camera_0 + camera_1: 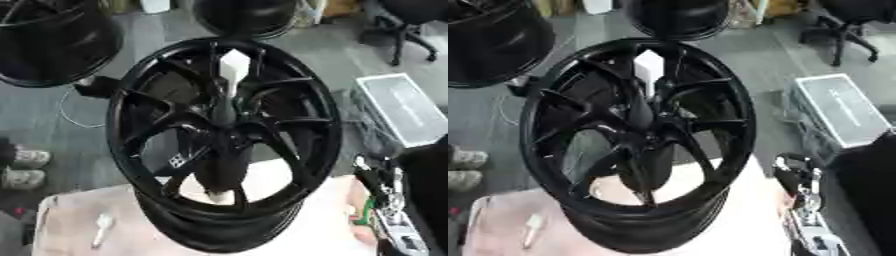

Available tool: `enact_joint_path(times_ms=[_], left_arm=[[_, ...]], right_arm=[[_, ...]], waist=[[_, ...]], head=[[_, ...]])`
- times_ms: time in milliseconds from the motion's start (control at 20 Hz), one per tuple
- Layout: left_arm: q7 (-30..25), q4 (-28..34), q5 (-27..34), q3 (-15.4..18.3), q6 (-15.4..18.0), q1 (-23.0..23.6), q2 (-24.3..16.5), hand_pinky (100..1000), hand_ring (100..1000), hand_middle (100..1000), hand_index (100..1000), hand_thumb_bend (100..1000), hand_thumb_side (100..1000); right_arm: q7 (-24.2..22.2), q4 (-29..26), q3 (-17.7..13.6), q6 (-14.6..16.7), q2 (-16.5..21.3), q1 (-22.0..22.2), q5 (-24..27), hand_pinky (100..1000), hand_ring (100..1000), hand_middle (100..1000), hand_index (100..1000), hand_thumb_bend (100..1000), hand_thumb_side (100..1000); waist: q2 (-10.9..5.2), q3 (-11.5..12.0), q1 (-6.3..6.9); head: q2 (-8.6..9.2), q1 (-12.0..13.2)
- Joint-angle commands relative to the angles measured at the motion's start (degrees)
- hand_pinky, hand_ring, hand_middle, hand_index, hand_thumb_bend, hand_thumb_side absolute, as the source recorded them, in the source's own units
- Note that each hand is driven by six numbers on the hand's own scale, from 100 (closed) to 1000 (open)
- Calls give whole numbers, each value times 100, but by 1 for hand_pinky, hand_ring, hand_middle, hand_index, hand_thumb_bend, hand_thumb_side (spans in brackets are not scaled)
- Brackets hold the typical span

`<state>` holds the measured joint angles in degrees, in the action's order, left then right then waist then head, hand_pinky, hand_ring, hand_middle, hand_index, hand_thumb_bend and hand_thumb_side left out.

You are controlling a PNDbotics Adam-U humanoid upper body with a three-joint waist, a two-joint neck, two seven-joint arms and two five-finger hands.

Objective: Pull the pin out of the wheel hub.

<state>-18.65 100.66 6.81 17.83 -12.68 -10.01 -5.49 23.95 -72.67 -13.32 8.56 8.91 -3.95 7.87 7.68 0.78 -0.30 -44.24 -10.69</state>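
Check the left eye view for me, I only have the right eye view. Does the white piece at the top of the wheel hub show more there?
Observer: Yes. The white piece sits in a gap between spokes of the wheel hub and narrows down into a dark shaft.
Operator: Anything at the shaft's lower end?
Observer: A pale patch shows there, just above the lower rim. I cannot tell what it is.

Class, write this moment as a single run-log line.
wheel: flat on table | white pin: above hub centre, not held | right robot hand: lower right, off wheel
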Motion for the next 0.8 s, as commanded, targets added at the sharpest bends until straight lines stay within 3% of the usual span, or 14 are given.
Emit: enact_joint_path(times_ms=[50,200,500,800], left_arm=[[-19,119,12,-4,-1,-23,-66,606,679,664,775,195,1000],[-18,117,10,-3,-1,-14,-91,606,679,664,775,195,1000],[-47,105,-19,-29,-4,-13,-143,606,680,664,775,193,1000],[-95,81,-72,-61,-5,-24,-200,607,680,664,775,193,1000]], right_arm=[[47,-162,-92,-34,443,22,12,425,450,734,622,100,100],[81,-312,-147,-109,1014,77,15,423,451,737,699,105,100],[-101,-996,-174,-444,2668,-43,-220,418,455,763,794,201,100],[-946,-1925,73,-709,4261,-539,-528,427,456,796,832,235,189]], waist=[[-102,14,-13],[-102,35,-40],[-85,89,-109],[-55,159,-185]], head=[[13,-8],[13,-38],[13,-54],[13,-61]])
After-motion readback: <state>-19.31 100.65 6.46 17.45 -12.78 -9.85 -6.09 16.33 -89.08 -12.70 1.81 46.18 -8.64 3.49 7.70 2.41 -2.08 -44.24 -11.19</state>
